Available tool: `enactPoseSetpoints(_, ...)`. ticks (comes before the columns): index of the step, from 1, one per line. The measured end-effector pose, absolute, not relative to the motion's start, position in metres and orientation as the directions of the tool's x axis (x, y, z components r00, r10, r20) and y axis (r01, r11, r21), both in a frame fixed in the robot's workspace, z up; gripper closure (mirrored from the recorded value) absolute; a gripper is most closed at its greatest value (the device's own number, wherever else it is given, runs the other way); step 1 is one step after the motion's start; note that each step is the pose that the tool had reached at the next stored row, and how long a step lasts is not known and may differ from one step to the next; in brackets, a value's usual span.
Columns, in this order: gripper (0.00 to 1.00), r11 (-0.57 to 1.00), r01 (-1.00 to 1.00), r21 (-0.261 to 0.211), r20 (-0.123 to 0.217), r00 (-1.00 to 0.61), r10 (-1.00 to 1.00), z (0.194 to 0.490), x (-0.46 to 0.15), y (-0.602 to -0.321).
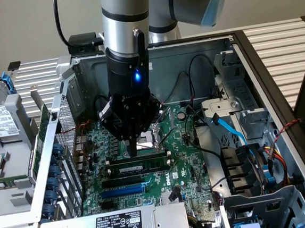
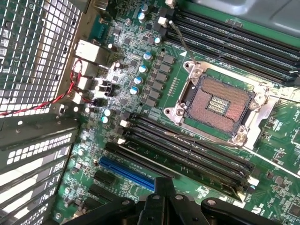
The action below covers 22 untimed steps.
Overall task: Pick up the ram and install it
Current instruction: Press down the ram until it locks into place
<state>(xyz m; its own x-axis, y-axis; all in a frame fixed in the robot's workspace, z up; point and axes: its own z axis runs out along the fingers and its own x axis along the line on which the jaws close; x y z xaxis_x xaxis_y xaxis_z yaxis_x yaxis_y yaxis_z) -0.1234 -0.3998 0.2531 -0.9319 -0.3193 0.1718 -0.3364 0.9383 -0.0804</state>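
In the exterior view my gripper (image 1: 131, 150) points straight down into the open computer case, fingers shut, its tip just over the long black memory slots (image 1: 138, 160) below the processor socket. A ram (image 1: 137, 169) with a white label strip stands on edge in one of these slots, just in front of the fingertip. I cannot tell whether the tip touches it. The wrist view shows my shut gripper (image 2: 161, 183) above the row of black slots (image 2: 187, 147), with nothing visible between the fingers.
The open processor socket (image 2: 218, 103) lies beside the slots, a blue expansion slot (image 2: 126, 173) on their other side. A perforated case wall (image 2: 37, 47), red wire (image 2: 70, 89), blue and black cables (image 1: 228, 128) and a power supply (image 1: 119, 226) crowd the board.
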Motion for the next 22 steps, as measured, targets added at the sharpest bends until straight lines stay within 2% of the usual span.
enactPoseSetpoints(22, 0.90, 0.981, -0.175, -0.080, 0.172, -0.972, -0.160, 0.2531, -0.1234, -0.3998)
